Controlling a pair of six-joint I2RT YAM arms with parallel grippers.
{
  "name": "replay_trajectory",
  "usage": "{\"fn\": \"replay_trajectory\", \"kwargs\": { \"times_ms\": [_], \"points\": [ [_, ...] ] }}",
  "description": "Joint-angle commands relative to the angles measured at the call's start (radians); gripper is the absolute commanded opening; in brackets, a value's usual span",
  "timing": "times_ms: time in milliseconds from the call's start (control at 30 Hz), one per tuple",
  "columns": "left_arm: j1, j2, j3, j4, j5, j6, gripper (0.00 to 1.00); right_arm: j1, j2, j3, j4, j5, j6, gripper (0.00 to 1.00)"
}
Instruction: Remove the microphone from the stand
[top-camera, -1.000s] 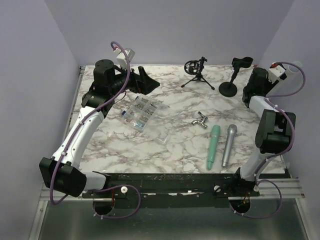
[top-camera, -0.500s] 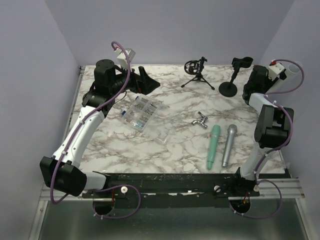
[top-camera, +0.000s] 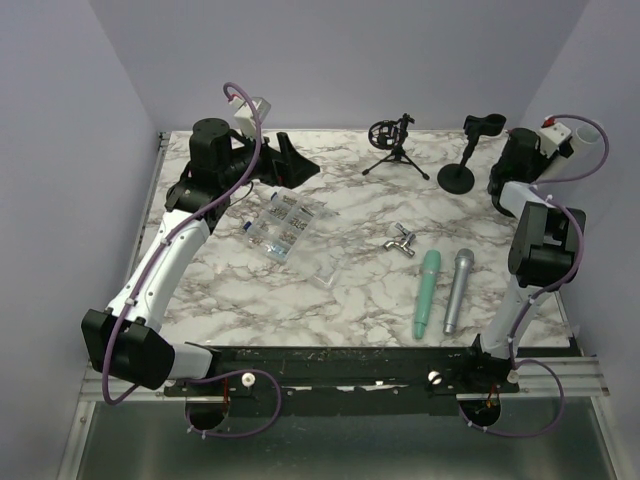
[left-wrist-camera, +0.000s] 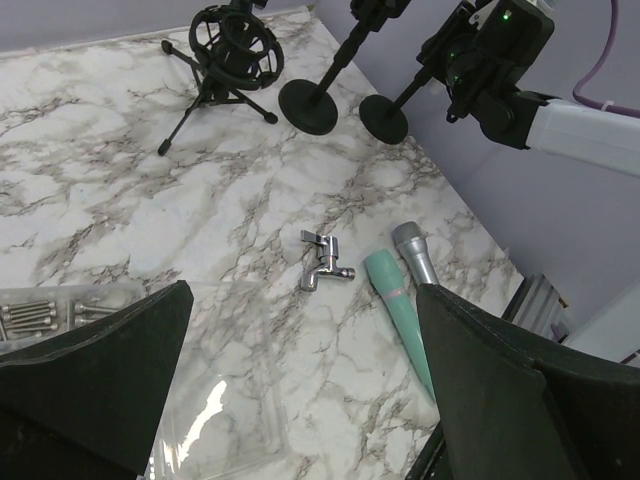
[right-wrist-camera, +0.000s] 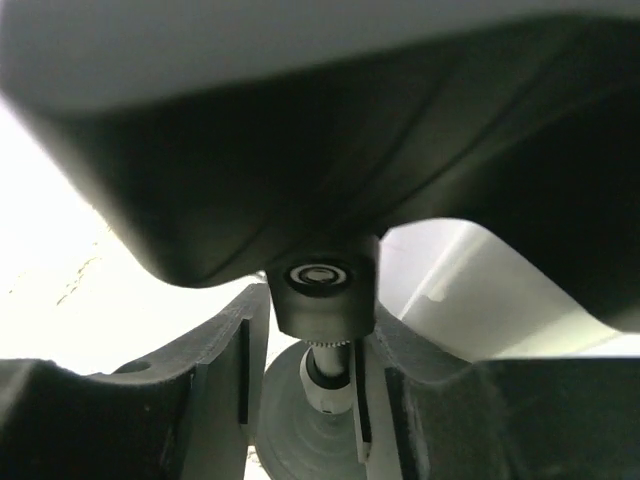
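Note:
A green microphone (top-camera: 428, 292) and a silver microphone (top-camera: 458, 290) lie side by side on the marble table (top-camera: 350, 290); both also show in the left wrist view (left-wrist-camera: 395, 300), (left-wrist-camera: 413, 250). A round-base stand (top-camera: 460, 172) with an empty clip stands at the back right. A second round-base stand (left-wrist-camera: 385, 118) is beside it. My right gripper (top-camera: 497, 180) is at its post (right-wrist-camera: 335, 375), which stands between the parted fingers (right-wrist-camera: 235, 370); a dark block sits above. No microphone shows in either stand. My left gripper (top-camera: 305, 165) is open and empty at the back left.
A tripod stand with a shock mount (top-camera: 392, 140) stands at the back centre. A metal tap fitting (top-camera: 400, 240) lies mid-table. A clear box of screws (top-camera: 280, 222) lies left of centre. Purple walls close in on three sides.
My right arm's elbow has risen and drawn slightly toward the back wall, with the wrist shifting a little right. The left arm and the objects on the table have not moved.

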Motion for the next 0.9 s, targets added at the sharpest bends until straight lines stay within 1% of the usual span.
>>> {"fn": "replay_trajectory", "kwargs": {
  "times_ms": [0,200,267,367,467,600,867],
  "points": [
    [0.007,0.005,-0.007,0.021,0.027,-0.006,0.99,-0.008,0.041,0.025,0.028,-0.016,-0.021,0.37],
    [0.009,0.002,-0.006,0.022,0.031,-0.009,0.99,-0.008,-0.011,-0.056,0.017,-0.053,0.002,0.18],
    [0.009,-0.003,-0.008,0.022,0.035,-0.012,0.98,-0.008,-0.046,-0.093,0.001,-0.082,0.017,0.08],
    [0.009,-0.014,-0.009,0.029,0.039,-0.018,0.98,-0.007,-0.107,-0.157,-0.02,-0.125,0.057,0.01],
    [0.009,-0.021,-0.012,0.035,0.039,-0.021,0.99,0.004,-0.158,-0.217,-0.027,-0.169,0.076,0.01],
    [0.009,-0.024,-0.015,0.039,0.039,-0.024,0.99,0.041,-0.207,-0.279,-0.046,-0.186,0.072,0.01],
    [0.009,-0.019,-0.02,0.045,0.043,-0.03,0.99,0.187,-0.304,-0.386,-0.022,-0.207,0.048,0.01]
  ]
}}
